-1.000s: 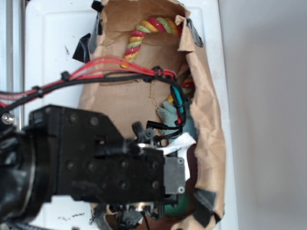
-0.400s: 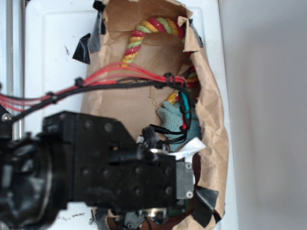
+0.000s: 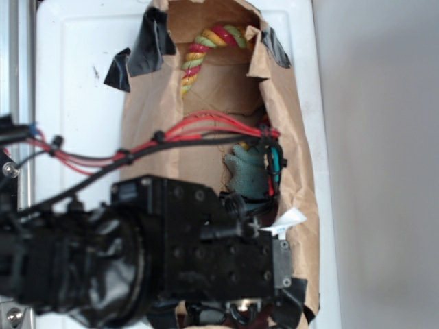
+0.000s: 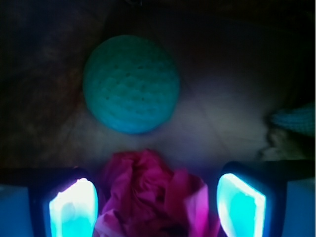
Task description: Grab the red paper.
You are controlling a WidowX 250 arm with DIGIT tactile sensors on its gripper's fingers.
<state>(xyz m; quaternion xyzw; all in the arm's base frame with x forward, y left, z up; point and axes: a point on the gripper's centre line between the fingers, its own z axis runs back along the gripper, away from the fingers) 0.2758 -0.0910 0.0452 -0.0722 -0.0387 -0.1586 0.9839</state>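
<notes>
Wide apart, the two glowing pads of the black robot claw (image 4: 157,205) sit at the bottom of the wrist view, the left pad (image 4: 73,207) and the right pad (image 4: 240,203) standing on either side of the crumpled bright red tissue paper wad (image 4: 150,195) that lies between them; whether either pad touches the paper cannot be told, though a dark gap shows beside the upper part of the right pad. Just above the red paper in that view, apart from it, rests a round green knitted ball (image 4: 131,84), and at the far right edge a pale teal knitted scrap (image 4: 296,118) peeks in. From the outside camera, going left to right, the black motor housing of the arm (image 3: 171,260) fills the lower left over the white tabletop (image 3: 75,82), red and black cables (image 3: 185,133) run across to the wrist, and the claw end is sunk into the open brown paper bag (image 3: 288,123), whose torn rim is held with black tape (image 3: 147,48); a red, yellow and green striped rope (image 3: 206,48) lies at the top of the bag and a grey-green knitted cloth (image 3: 247,171) sits beside the cables. Compared with a second ago, the arm housing sits lower and further right in the frame, the cables have dropped lower across the bag, and less of the rope shows
</notes>
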